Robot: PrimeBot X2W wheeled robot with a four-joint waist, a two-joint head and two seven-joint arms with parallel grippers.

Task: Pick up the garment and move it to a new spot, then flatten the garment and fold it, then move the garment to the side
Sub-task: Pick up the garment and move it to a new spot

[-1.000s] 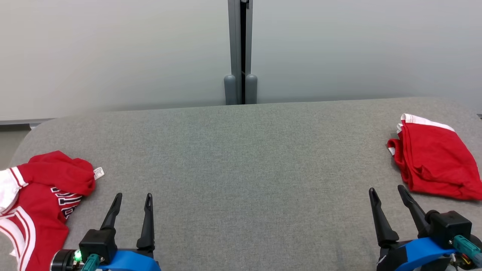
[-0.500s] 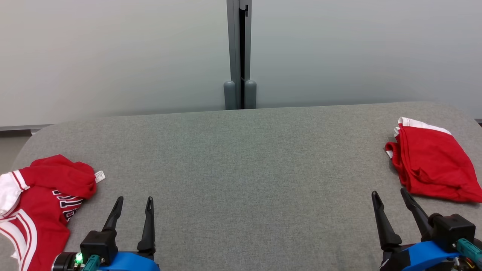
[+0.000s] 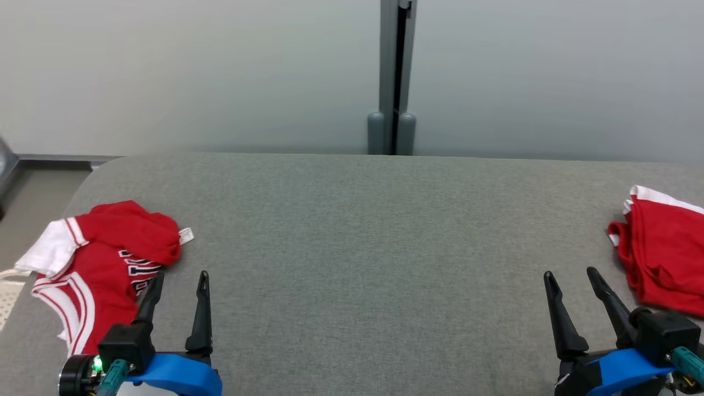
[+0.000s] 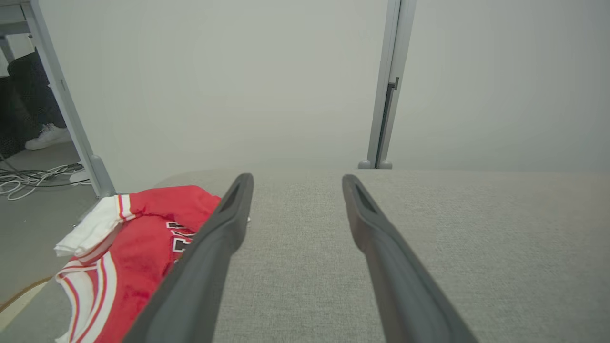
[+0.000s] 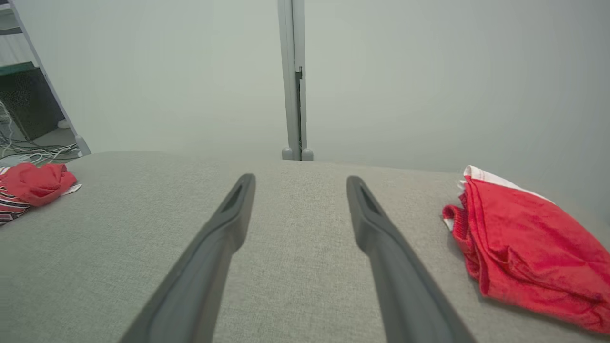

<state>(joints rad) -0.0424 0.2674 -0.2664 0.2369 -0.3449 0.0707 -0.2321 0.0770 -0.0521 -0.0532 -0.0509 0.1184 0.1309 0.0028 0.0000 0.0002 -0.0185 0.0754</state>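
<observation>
Left pincer [image 3: 181,275] and right pincer [image 3: 570,272] are hovering spread and empty, the jersey [image 3: 104,258] lying crumpled beside the left, seemingly unlifted.

Cloth and matt plastic.
I see matt dark plastic fingers [image 4: 209,257] over a coarse grey woven table [image 3: 352,220]. Jersey [image 3: 104,264] left of my left gripper [image 3: 181,275] and folded garment [image 3: 665,247] right of my right gripper [image 3: 569,273]: soft matt red cloth.
</observation>
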